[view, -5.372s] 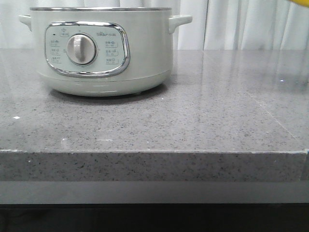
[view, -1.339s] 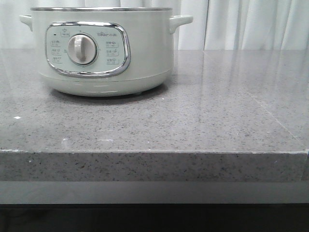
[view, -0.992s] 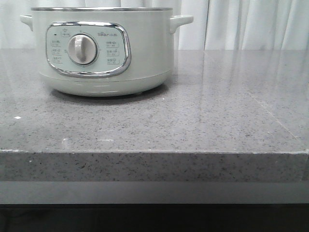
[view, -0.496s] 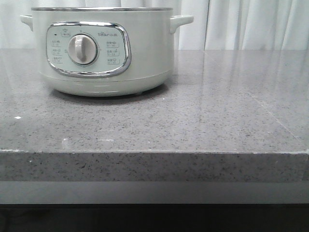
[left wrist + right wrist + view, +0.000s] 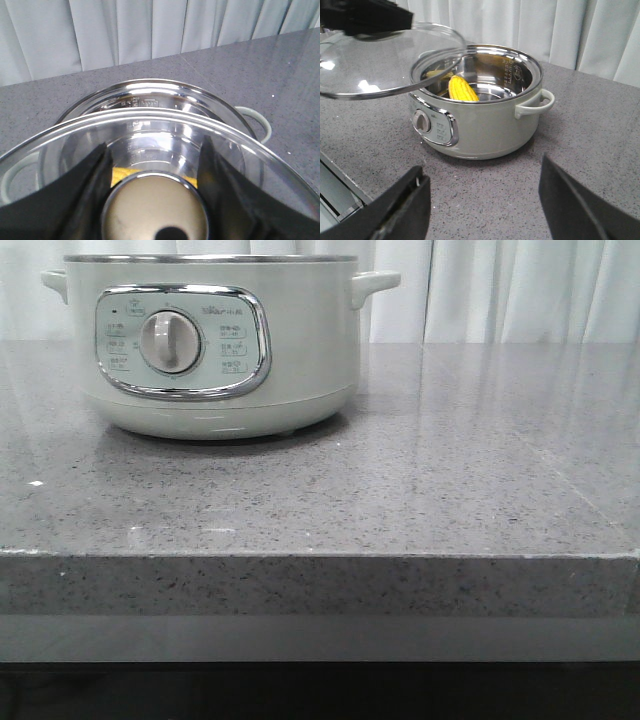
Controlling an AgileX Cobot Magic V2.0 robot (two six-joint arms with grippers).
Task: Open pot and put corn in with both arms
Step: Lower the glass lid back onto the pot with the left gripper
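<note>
the pot (image 5: 485,117) stood uncovered on the grey counter (image 5: 420,490), at ten o'clock in the front view. the corn (image 5: 462,89) lay inside it. the left gripper (image 5: 155,165) grasped the glass lid (image 5: 385,60) by its knob (image 5: 156,212), holding it above the pot. the right gripper (image 5: 485,210) was spread wide, holding nothing.

We can't see into the pot (image 5: 215,350) from the front view; the camera sits too low to look over its rim. Left wrist view: the lid (image 5: 150,150) runs off both sides, the corn (image 5: 122,174) is only a yellow sliver behind the knob (image 5: 155,210). Panel text is unreadable.
</note>
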